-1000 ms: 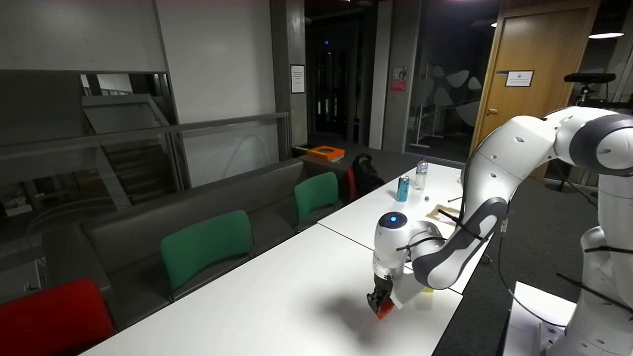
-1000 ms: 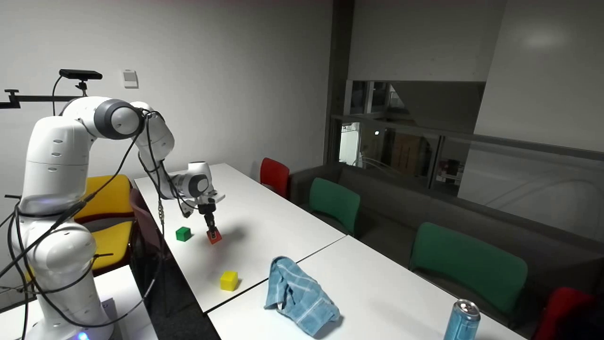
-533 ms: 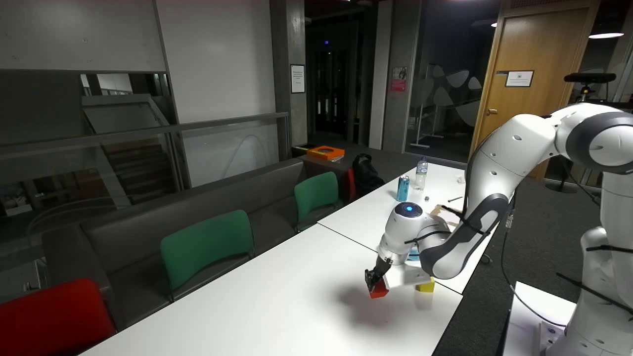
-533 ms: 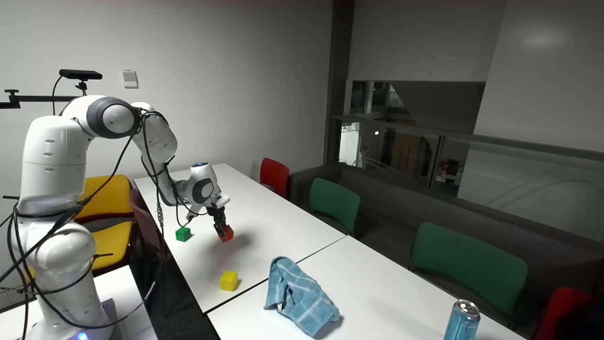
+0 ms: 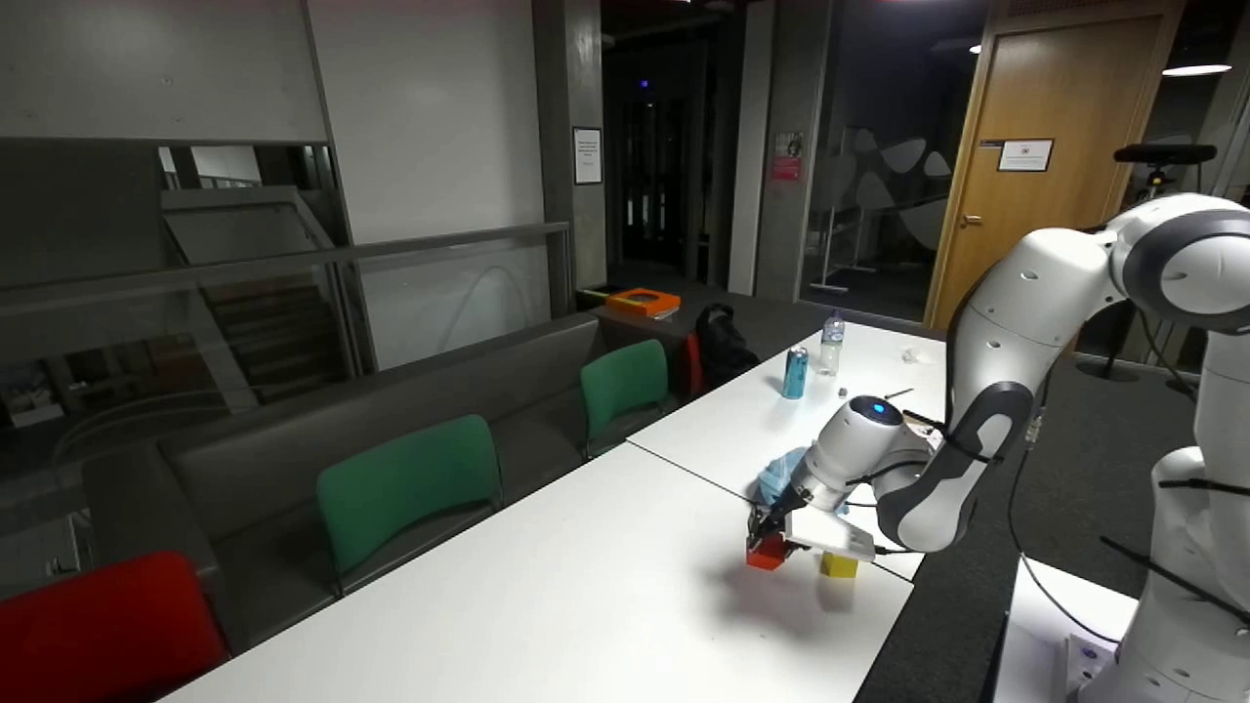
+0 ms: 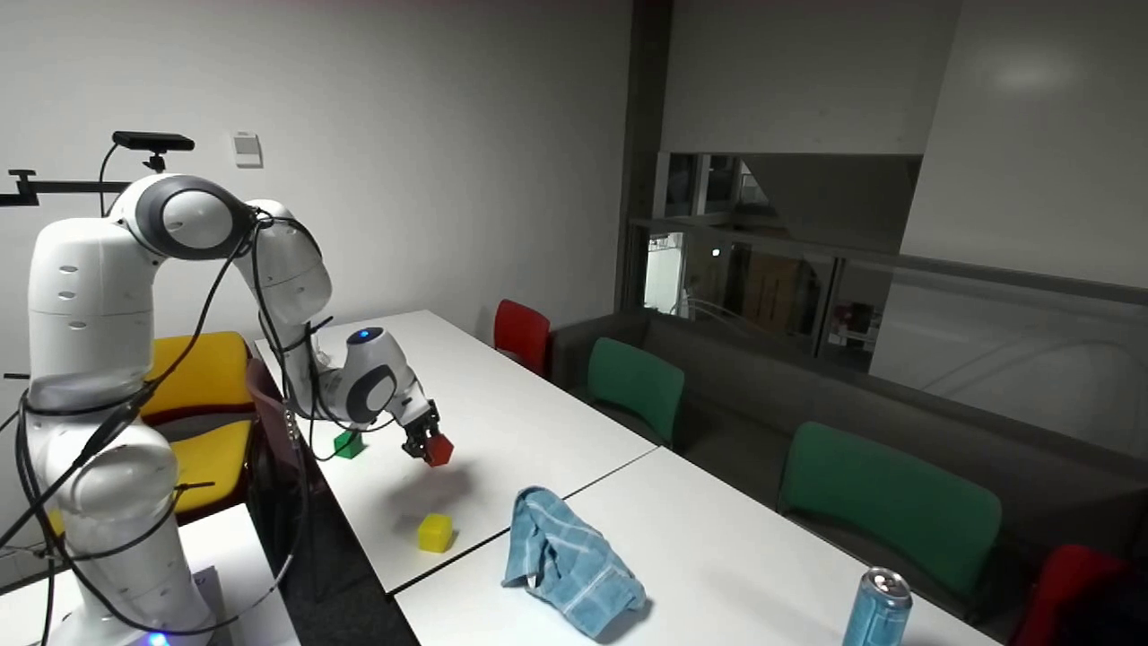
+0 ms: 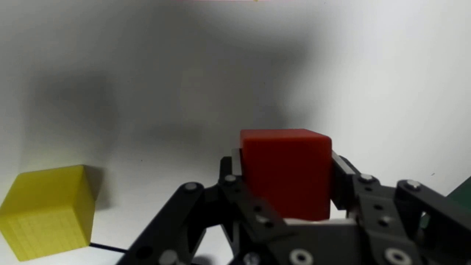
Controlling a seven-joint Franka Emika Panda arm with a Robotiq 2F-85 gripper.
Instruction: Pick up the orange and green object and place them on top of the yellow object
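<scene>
My gripper (image 7: 287,165) is shut on the red-orange cube (image 7: 289,173), with a finger on each side of it. In both exterior views the gripper (image 5: 763,525) (image 6: 420,441) is tilted and holds the cube (image 5: 766,555) (image 6: 439,450) above the white table. The yellow cube (image 6: 435,533) stands on the table near its edge. It shows lower left in the wrist view (image 7: 44,213) and just right of the held cube in an exterior view (image 5: 839,565). The green cube (image 6: 348,444) sits on the table by the arm, partly crossed by a cable. The arm is apart from the yellow cube.
A crumpled blue cloth (image 6: 574,565) (image 5: 778,475) lies across the seam from the yellow cube. A blue can (image 5: 796,373) (image 6: 879,610) and a water bottle (image 5: 831,344) stand farther along. Green chairs (image 5: 410,488) (image 6: 635,384) line the table's side.
My gripper has carried the red-orange cube toward the yellow cube's end of the table and has tilted more. The yellow cube, at first mostly hidden in an exterior view, now shows. Green and yellow cubes stayed put.
</scene>
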